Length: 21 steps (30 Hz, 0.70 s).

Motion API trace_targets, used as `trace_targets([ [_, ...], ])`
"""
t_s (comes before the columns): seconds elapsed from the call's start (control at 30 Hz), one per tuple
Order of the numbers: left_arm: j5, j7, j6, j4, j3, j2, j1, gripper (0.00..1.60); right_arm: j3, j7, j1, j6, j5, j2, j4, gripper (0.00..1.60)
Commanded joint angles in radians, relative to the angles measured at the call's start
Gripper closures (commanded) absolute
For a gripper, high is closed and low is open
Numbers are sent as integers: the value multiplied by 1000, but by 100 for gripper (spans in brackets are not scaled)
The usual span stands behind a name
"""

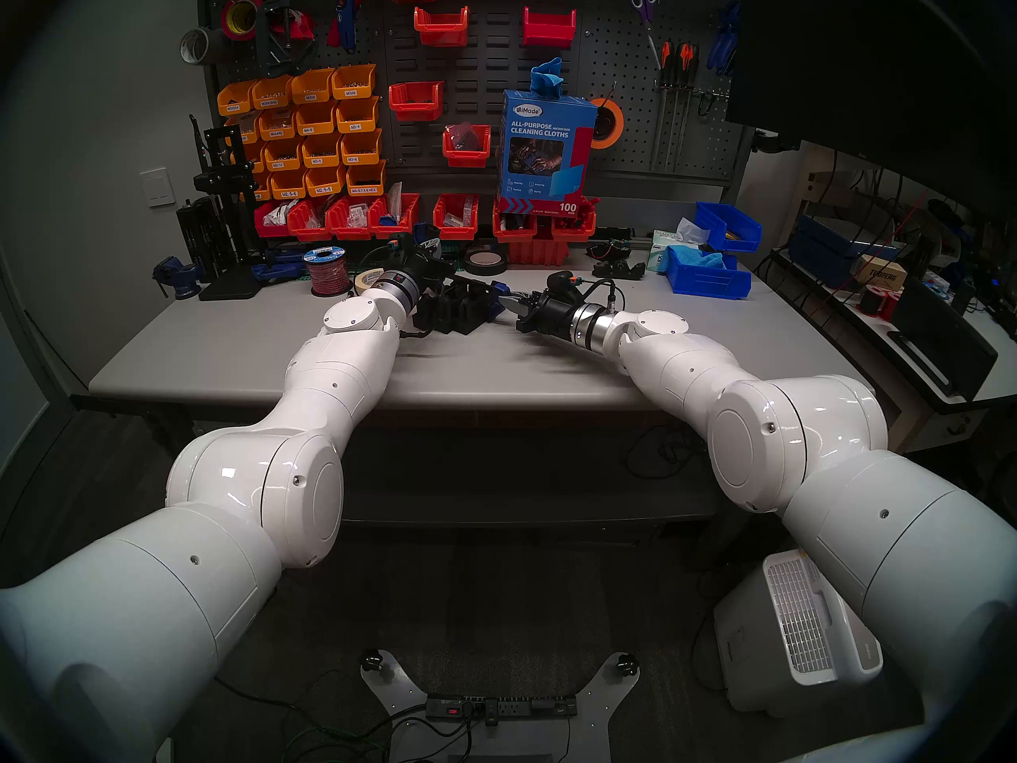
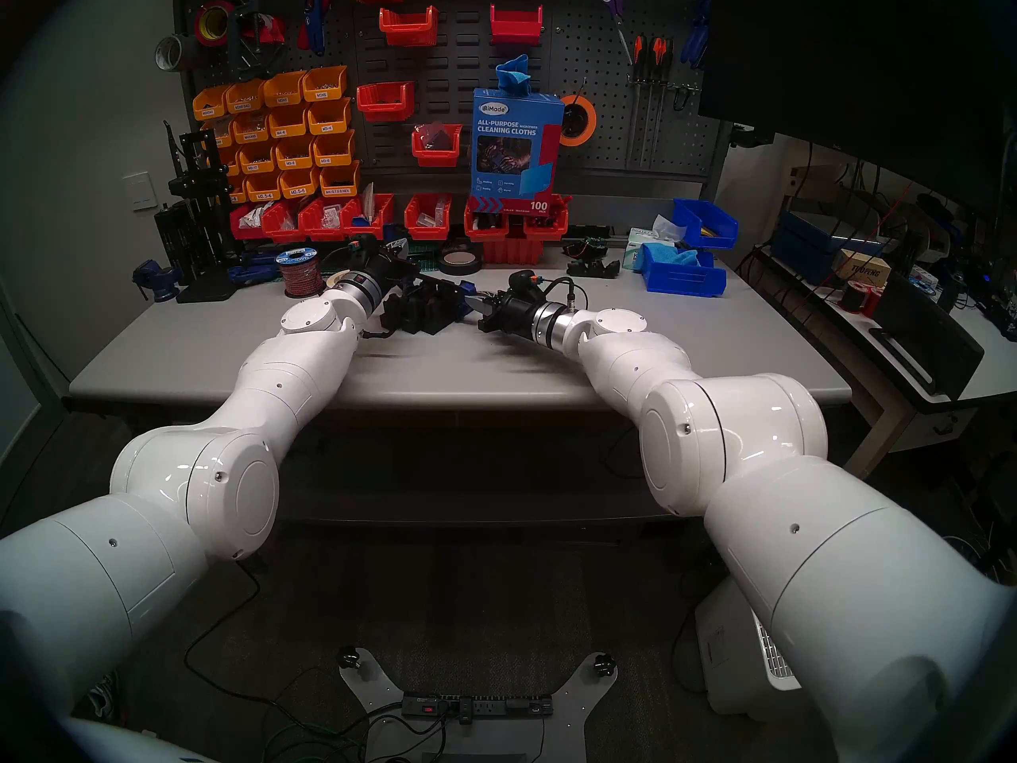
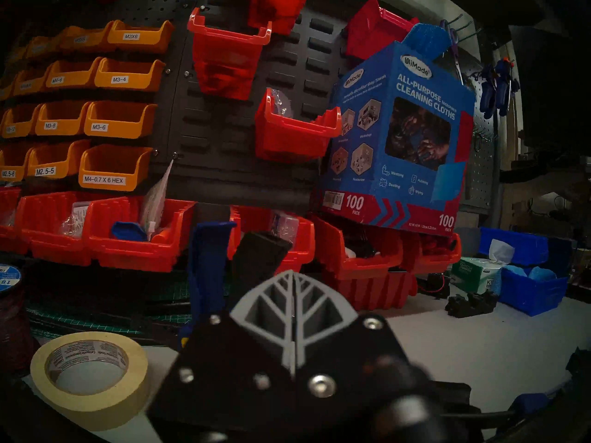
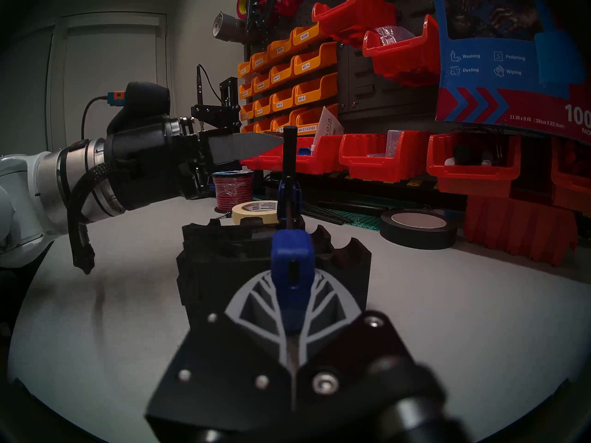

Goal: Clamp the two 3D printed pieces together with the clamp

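Masking tape roll (image 3: 89,373), cleaning cloths box (image 1: 545,145), orange bins (image 1: 308,134), blue vise (image 1: 179,276)

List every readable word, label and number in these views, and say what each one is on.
"UiMade", "ALL-PURPOSE CLEANING CLOTHS", "100 PACK", "Washing", "Dusting", "Polishing", "Wiping": blue cloth box.
"M3X6", "M4-6", "M3-4", "M3-8", "M3-6", "M2.5-6", "M2.5-5", "M4-0.7 X 6 HEX": orange bins.
"11 IN x 9 IN (28cm X 22.9cm)": the same box, right wrist view.
"TUOFENG": cardboard box.
Masking tape print and far orange bin labels: too blurred.
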Motion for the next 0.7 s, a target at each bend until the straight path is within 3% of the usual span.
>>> trace_targets([
  [0.0,-10,-8,-22,-65,-7,-6,-27,160,3,1,45,-2,3,-7,-32,160],
  [0.67,-14,-13,-15,-134,-24,-3,16,160,3,1,45,-2,3,-8,-32,160],
])
